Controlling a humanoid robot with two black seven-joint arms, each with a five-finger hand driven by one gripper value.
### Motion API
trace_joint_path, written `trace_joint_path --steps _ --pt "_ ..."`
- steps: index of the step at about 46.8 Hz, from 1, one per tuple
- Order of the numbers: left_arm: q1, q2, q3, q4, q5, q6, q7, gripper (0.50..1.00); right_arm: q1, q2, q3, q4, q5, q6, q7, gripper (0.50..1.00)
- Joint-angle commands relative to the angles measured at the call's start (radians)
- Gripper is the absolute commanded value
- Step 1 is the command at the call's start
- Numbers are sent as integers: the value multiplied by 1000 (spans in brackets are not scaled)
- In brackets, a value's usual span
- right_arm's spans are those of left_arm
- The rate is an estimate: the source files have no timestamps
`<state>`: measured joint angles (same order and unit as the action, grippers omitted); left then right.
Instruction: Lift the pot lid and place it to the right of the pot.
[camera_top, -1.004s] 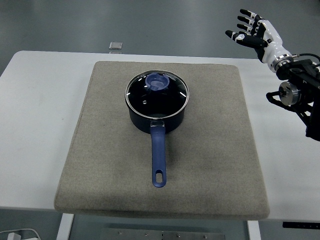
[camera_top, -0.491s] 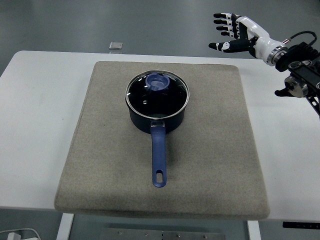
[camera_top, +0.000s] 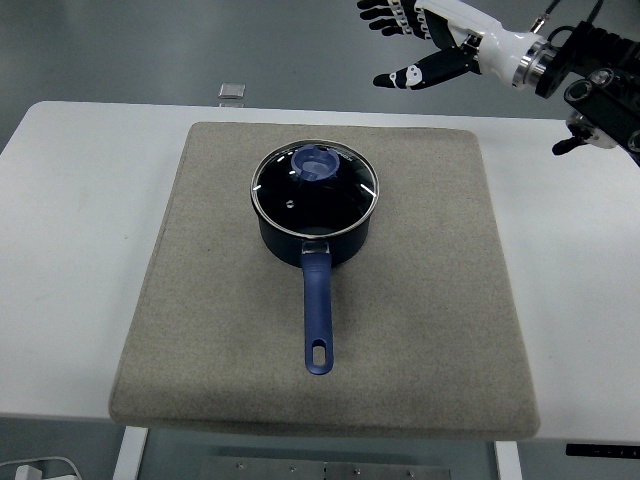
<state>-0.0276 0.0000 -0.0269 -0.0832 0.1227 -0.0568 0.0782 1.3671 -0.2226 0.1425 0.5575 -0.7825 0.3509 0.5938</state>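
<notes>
A dark blue pot (camera_top: 315, 232) stands in the middle of a grey mat (camera_top: 420, 300), its long blue handle (camera_top: 317, 315) pointing toward the near edge. A glass lid (camera_top: 315, 186) with a steel rim and a blue knob (camera_top: 317, 163) sits on the pot. My right hand (camera_top: 410, 40) hovers high at the upper right, beyond the mat's far edge, fingers spread and empty. It is well above and to the right of the lid. The left arm is out of sight.
The mat lies on a white table (camera_top: 70, 200). A small grey square object (camera_top: 232, 92) lies at the table's far edge, left of centre. My right forearm (camera_top: 590, 80) hangs over the table's far right corner.
My right hand has swung up and to the left, from farther right beyond the table's far edge to near the top centre-right. Pot and lid have not moved.
</notes>
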Motion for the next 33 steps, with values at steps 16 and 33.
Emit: trace_joint_path --steps 16,33 --pt "0 0 -1 0 0 0 0 1000 63 3 0 193 -199 -13 17 903" --pt "0 0 1 0 0 0 0 1000 75 12 3 266 -428 -102 17 903"
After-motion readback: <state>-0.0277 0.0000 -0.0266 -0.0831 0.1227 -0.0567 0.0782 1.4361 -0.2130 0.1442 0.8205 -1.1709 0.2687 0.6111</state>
